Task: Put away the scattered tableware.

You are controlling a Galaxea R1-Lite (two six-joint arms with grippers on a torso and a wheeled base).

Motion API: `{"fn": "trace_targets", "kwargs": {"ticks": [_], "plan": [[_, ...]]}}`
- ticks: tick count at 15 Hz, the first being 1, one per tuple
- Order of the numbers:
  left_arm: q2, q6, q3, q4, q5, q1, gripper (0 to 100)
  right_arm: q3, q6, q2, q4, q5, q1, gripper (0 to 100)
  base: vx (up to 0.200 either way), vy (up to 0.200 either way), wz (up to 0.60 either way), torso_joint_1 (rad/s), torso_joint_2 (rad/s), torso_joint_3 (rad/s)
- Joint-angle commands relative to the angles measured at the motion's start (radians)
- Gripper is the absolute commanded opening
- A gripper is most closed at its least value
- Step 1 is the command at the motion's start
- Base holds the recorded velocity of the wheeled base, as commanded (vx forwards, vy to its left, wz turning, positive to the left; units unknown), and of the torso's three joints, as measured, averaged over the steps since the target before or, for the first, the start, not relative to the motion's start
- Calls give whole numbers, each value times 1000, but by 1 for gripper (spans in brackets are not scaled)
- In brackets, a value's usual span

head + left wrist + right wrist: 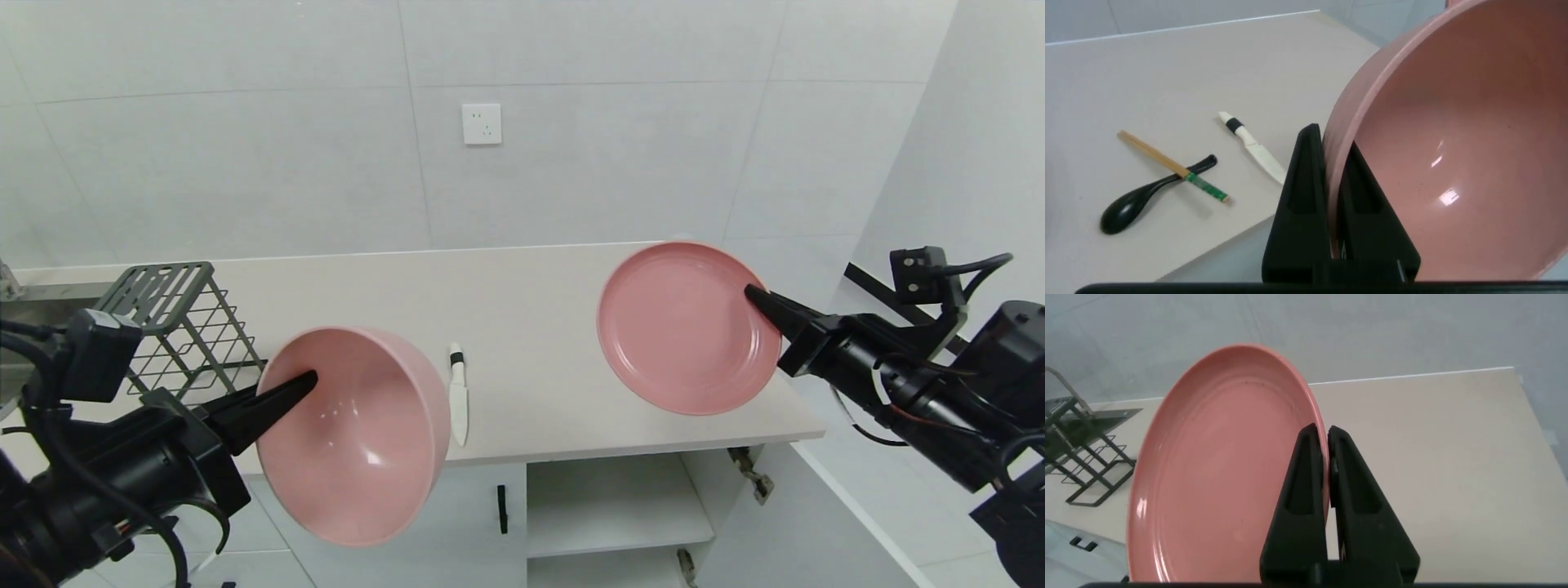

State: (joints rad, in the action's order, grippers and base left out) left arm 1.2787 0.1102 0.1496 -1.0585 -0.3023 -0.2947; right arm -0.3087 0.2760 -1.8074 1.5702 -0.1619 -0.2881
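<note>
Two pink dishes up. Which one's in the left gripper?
The deep pink bowl, rim clamped by the left gripper; the flat pink plate is in the right gripper.

In the left wrist view the pink bowl runs past the frame's edge and the left claw hides the white knife's blade tip. In the right wrist view the pink plate and the wire rack are cut off at the edge.
</note>
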Motion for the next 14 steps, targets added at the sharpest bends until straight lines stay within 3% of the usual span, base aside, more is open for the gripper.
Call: {"fn": "trace_targets", "kwargs": {"ticks": [1,8,11,14], "plan": [[4,0,-1,2,0,0,0,2,0,-1,1,-1,0,0,0,0,0,-119,256,124],[4,-4,-4,0,0,-17,0,26,-47,-6,1,-1,-33,0,0,0,0,-137,281,136],[5,-7,-19,0,-1,-60,0,42,-50,-4,1,-1,-39,0,0,0,0,-235,465,240],[14,-7,-21,3,-1,-60,0,86,-57,5,1,-2,-80,0,0,0,0,-250,489,237]]}}
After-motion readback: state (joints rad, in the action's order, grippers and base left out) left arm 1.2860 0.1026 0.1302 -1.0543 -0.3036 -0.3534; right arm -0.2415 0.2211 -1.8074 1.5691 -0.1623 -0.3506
